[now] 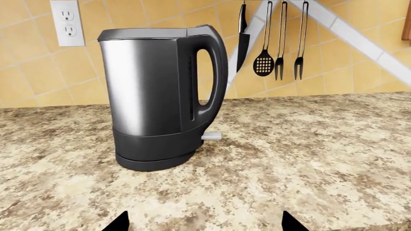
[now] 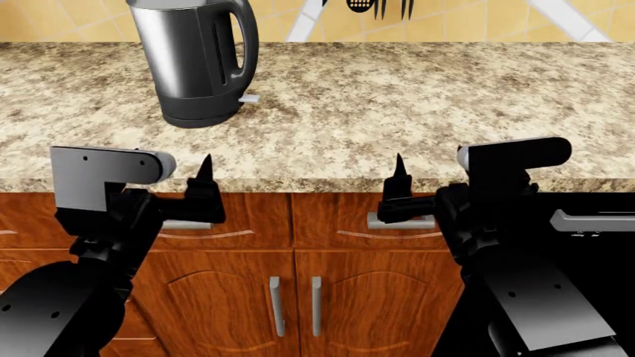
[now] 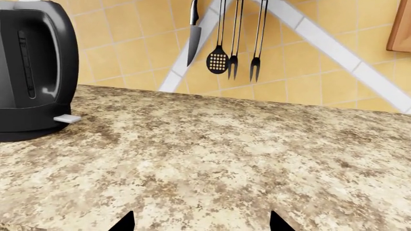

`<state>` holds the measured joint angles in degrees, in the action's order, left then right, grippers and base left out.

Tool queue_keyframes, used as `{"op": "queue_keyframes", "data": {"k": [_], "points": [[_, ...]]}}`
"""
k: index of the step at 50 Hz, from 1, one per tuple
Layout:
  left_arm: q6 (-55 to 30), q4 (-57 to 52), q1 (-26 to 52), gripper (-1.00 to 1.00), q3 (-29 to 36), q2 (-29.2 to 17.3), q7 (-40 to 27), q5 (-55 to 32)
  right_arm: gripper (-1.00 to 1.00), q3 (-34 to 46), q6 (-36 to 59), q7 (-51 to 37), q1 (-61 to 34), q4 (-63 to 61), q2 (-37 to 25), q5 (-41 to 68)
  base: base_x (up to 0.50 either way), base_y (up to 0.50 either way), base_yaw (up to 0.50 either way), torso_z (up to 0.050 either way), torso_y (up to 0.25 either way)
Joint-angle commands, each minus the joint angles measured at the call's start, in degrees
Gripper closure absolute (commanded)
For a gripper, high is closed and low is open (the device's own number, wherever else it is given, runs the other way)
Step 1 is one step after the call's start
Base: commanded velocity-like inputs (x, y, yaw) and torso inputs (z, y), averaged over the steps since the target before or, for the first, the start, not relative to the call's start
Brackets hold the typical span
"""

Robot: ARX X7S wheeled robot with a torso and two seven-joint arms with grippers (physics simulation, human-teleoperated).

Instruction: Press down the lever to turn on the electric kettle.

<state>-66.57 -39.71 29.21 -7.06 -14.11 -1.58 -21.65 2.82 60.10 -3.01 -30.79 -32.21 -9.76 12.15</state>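
The electric kettle [image 2: 196,56] is a tall dark-grey jug with a black loop handle; it stands at the back left of the speckled granite counter [image 2: 417,104]. It also shows in the left wrist view [image 1: 157,96] and the right wrist view [image 3: 32,67]. The lever [image 2: 249,98] is a small light-grey tab at its base below the handle, also seen in the left wrist view [image 1: 211,136] and the right wrist view [image 3: 67,119]. My left gripper [image 1: 204,224] and right gripper [image 3: 199,224] are open and empty, at the counter's front edge, well short of the kettle.
A knife [image 1: 242,38] and several utensils [image 1: 280,43] hang on the tiled back wall, right of the kettle. A wall socket [image 1: 67,21] sits left of the kettle. Wooden cabinet doors [image 2: 297,297] are below the counter.
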Motion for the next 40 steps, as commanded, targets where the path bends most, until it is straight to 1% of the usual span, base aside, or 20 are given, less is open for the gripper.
{"op": "queue_keyframes", "data": {"k": [1,22,40], "points": [[1.43,-1.38,-2.49,-1.0,0.13,-0.02,0.06,-0.34,-1.0,-0.72,-1.34,0.14,1.33,1.23,-0.13,0.7,0.0,0.0,0.0,0.0,0.0],[2.62,-1.21,-3.17,-1.0,0.85,-0.4,-0.47,-0.47,-1.0,-0.5,-1.55,-0.52,1.39,2.05,-0.48,1.33,0.0,0.0,0.0,0.0,0.0],[2.57,-1.54,-3.25,-1.0,0.95,-0.88,-0.97,-0.92,-1.0,-0.78,-1.34,-0.76,1.2,2.57,-0.61,2.36,0.0,0.48,0.0,0.0,0.0]]}}
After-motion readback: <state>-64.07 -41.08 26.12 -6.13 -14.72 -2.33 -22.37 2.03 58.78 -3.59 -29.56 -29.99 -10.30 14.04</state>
